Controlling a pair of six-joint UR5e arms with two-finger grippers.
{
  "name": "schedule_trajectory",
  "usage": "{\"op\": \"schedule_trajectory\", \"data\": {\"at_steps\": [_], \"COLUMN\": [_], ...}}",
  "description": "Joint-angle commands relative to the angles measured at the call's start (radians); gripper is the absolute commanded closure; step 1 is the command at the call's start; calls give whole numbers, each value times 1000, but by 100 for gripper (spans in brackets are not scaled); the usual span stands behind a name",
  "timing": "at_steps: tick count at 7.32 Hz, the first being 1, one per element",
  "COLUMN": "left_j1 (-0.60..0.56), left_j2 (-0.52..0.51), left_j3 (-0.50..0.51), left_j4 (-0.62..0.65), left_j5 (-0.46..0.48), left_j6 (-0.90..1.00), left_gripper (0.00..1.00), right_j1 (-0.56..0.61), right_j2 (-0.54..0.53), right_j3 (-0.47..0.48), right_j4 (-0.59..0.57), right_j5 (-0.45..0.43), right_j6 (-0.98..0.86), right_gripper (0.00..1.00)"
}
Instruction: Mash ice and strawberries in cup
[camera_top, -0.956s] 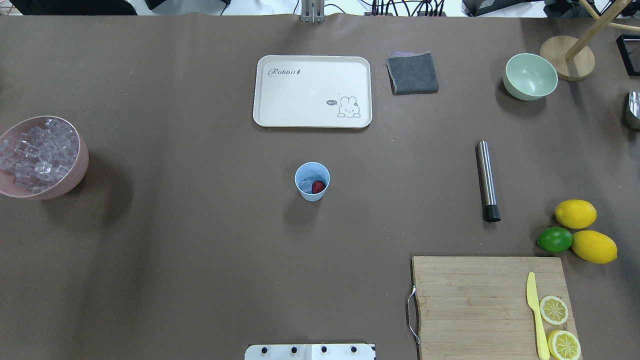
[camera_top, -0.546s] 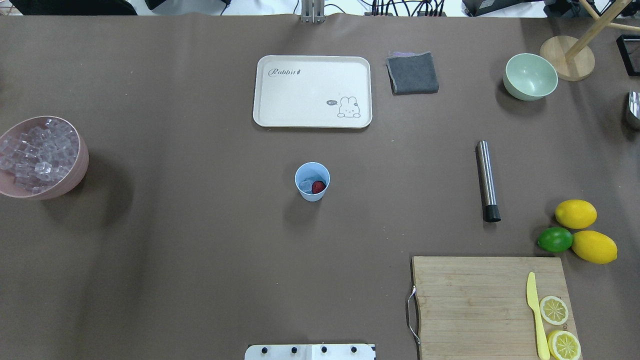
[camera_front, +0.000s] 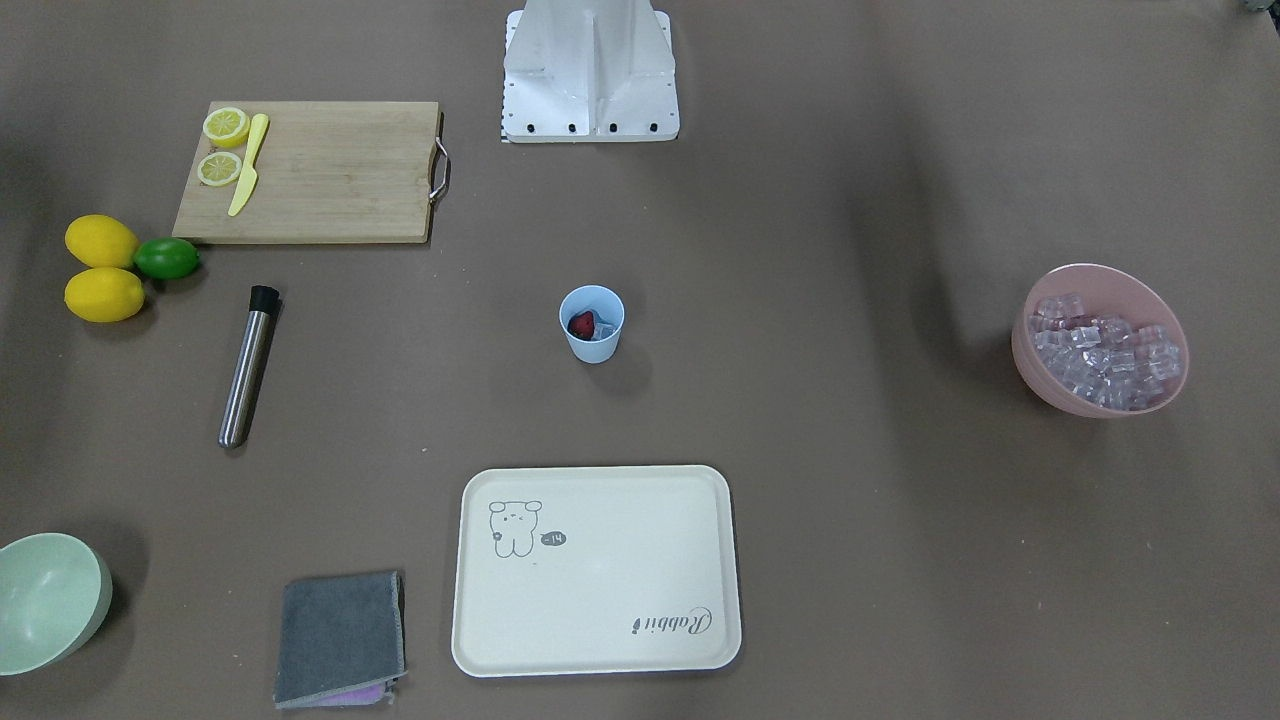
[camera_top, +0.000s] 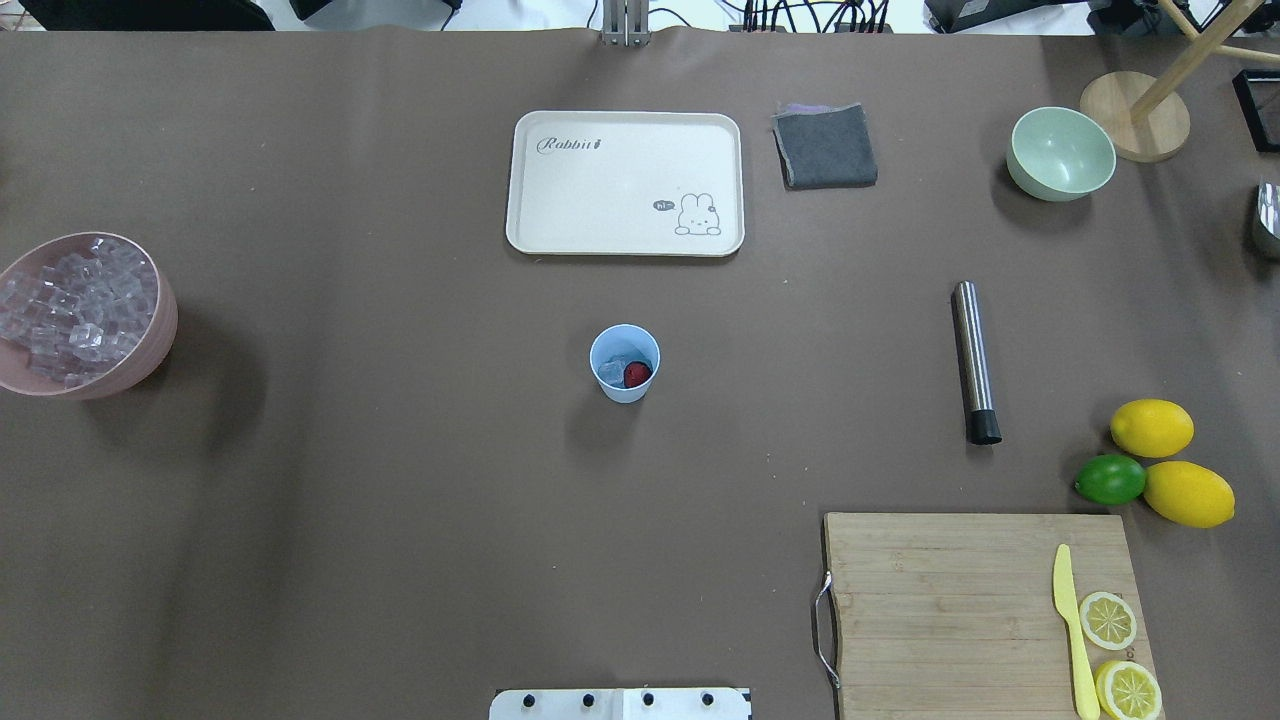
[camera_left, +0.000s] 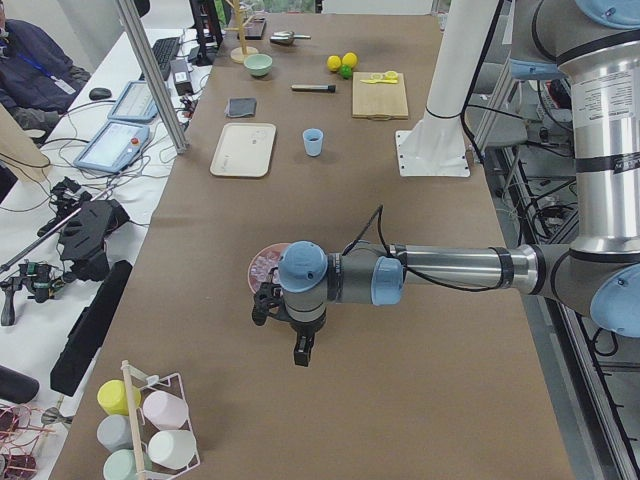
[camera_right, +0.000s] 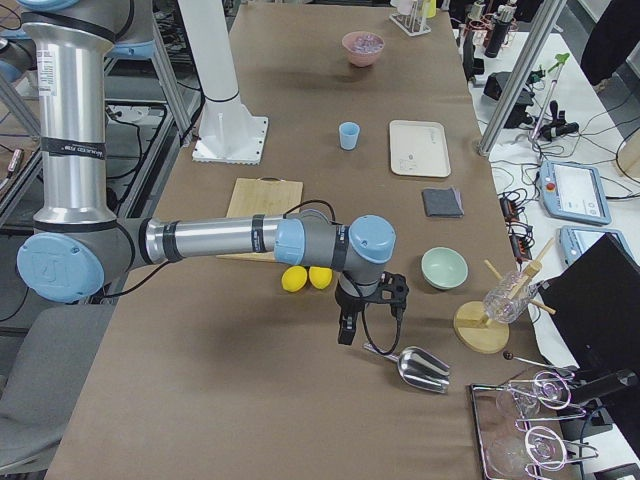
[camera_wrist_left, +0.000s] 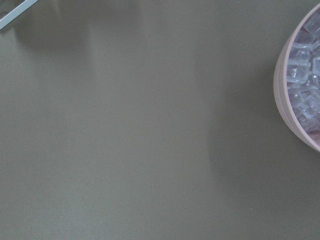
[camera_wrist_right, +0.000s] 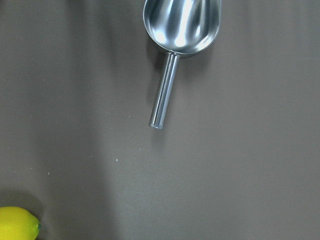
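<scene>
Brown paper covers the bench (camera_top: 400, 500), and near its middle the cup (camera_top: 624, 363) stands upright, between the cream tray (camera_top: 625, 180) and the robot's base plate (camera_top: 620, 703). It is a light blue, tapered tumbler with no handle. The overhead view looks into it: the strawberry (camera_top: 637, 374) lies dark red against the wall, and pale, glossy ice (camera_top: 611, 371) lies touching it on the side toward the pink bowl (camera_top: 165, 330). That bowl, heaped with more cubes, sits well apart at the bench's left end. A steel muddler (camera_top: 974, 360) with a black tip lies flat toward the right end, near the cutting board (camera_top: 950, 600).

Only the two side views catch the arms. The view from the left end shows the left arm (camera_left: 450, 268) stretched low over the bench, the left jaws pointing down just beside the pink bowl. The view from the right end shows the right arm (camera_right: 210, 240) with the right jaws pointing down near a metal scoop (camera_right: 420, 368). Both pairs of jaws are open.

The right wrist camera shows the scoop's handle and part of its bowl; the overhead view catches only its edge. The left wrist camera shows bare paper and the pink bowl's rim.
</scene>
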Motion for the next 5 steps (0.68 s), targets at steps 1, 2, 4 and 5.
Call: {"op": "schedule_trajectory", "data": {"at_steps": [1,2,4,5], "left_j1": [0,0,2,2], "left_j2": [4,10,12,12], "left_j3": [-1,-1,-1,0], "left_j4": [-6,-25,-28,-26], "left_j5": [0,0,0,0], "left_j6": [0,0,0,0], "left_gripper": [1,1,1,1], "right_j1": [1,1,1,1], "right_j2": [2,5,1,4], "right_j3": [9,24,45,46], "right_j4": [2,2,2,2], "right_j5": [-8,-9,-9,-8], "right_j6": [-11,-11,-10,-11], "right_gripper": [0,0,0,0]}}
